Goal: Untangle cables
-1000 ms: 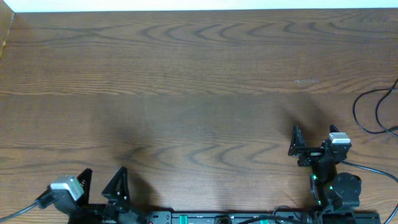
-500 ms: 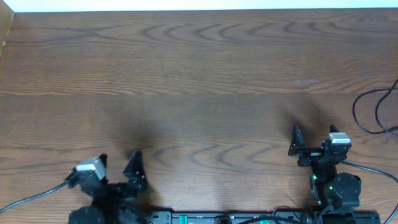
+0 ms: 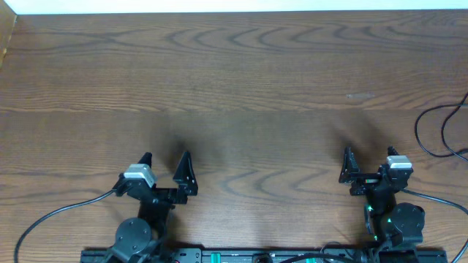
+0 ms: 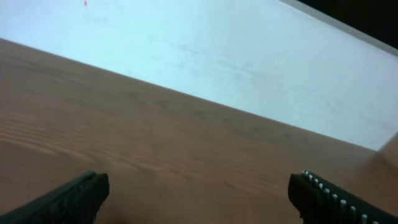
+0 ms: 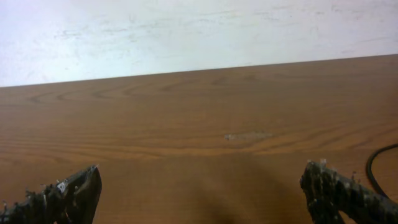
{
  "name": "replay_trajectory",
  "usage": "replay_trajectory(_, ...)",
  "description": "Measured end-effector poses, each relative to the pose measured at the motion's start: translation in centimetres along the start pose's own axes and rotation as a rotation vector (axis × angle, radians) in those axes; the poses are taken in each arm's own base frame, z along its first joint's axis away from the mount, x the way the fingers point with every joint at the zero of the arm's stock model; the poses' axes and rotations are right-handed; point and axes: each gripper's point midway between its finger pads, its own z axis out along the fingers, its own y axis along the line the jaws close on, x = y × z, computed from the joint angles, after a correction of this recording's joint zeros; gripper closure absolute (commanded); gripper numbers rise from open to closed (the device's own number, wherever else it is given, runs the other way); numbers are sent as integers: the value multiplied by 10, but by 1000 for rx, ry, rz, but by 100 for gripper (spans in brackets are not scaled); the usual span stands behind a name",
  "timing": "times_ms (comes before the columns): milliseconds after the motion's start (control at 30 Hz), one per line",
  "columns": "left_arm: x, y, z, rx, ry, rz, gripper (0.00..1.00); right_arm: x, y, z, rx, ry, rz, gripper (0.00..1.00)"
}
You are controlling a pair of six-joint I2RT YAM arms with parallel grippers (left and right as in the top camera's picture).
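Observation:
A thin black cord (image 3: 431, 131) loops onto the table at the right edge, beyond my right gripper; its ends are out of view. A bit of it also shows at the right edge of the right wrist view (image 5: 375, 163). I cannot tell whether it is the black cable or a fixed lead. No white cable is in view. My left gripper (image 3: 165, 164) is open and empty above bare wood near the front edge, as the left wrist view (image 4: 199, 196) shows. My right gripper (image 3: 369, 161) is open and empty too (image 5: 202, 193), left of the cord loop.
The brown wooden table (image 3: 234, 88) fills the overhead view, with a white wall along its far edge. A thicker black lead (image 3: 51, 215) trails from the left arm to the front left. The arm bases stand on a black rail (image 3: 256, 256) at the front.
My left arm has moved lower, away from the front left corner and to the right, with its gripper still open. The right arm has not moved.

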Motion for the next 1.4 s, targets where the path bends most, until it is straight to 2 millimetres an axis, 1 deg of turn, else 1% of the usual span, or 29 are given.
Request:
replay_trajectory(200, 15, 19, 15, -59, -43, 10, 2, 0, 0, 0, 0, 0, 0, 1)
replay_trajectory(400, 30, 46, 23, -143, -43, 23, 2, 0, 0, 0, 0, 0, 0, 1)
replay_trajectory(567, 28, 61, 23, -192, -54, 47, 2, 0, 0, 0, 0, 0, 0, 1)
replay_trajectory(667, 31, 68, 24, -207, -46, 66, 2, 0, 0, 0, 0, 0, 0, 1)
replay_trajectory(900, 31, 72, 26, -202, -45, 108, 2, 0, 0, 0, 0, 0, 0, 1)
replay_trajectory(1400, 35, 65, 27, -153, -8, 281, 2, 0, 0, 0, 0, 0, 0, 1)
